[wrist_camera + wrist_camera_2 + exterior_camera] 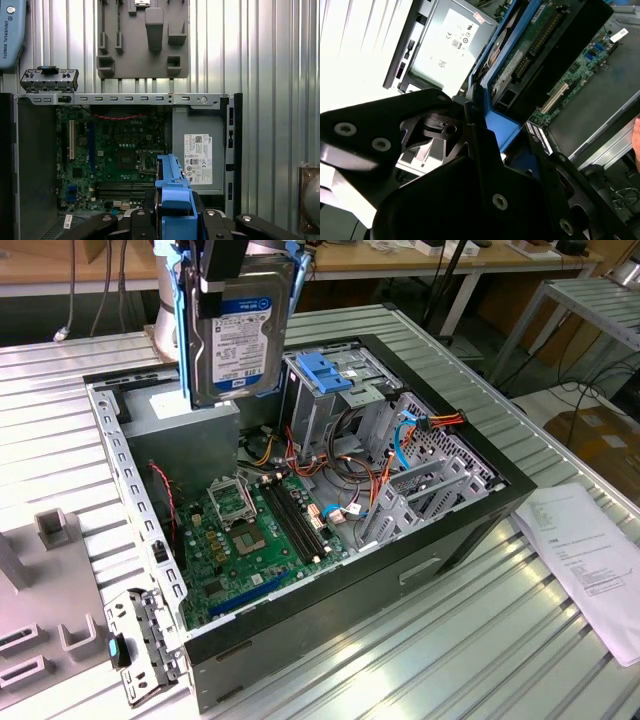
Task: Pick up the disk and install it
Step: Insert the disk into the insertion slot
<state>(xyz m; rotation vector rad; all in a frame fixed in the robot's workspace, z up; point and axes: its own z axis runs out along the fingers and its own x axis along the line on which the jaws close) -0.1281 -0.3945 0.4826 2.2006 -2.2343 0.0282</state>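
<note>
Overhead, the gripper [225,285] clamps the disk [243,340] upright above the open computer case [460,530], near the grey power supply [190,440], with the blue-handled drive cage [322,390] just beside.

**Lighting and image quality in the three views**

Exterior view: diffuse overhead light with soft shadows. The ribbed metal table [470,640] returns it in bright bands, strongest at the exterior view's left, and the sheet of paper [590,550] is nearly washed out. The open computer case [400,570] shades its motherboard [260,530]. The label of the disk [243,340] carries a pale sheen.

Second wrist view: the table is burnt out to plain white, and the power-supply box [450,45] is pale with glare.

First wrist view: flat light with mild striped glare on the table slats, and the case interior is dim.

In both wrist views the gripper [172,222] reads as a near-black mass, close to the camera and soft in focus.
</note>
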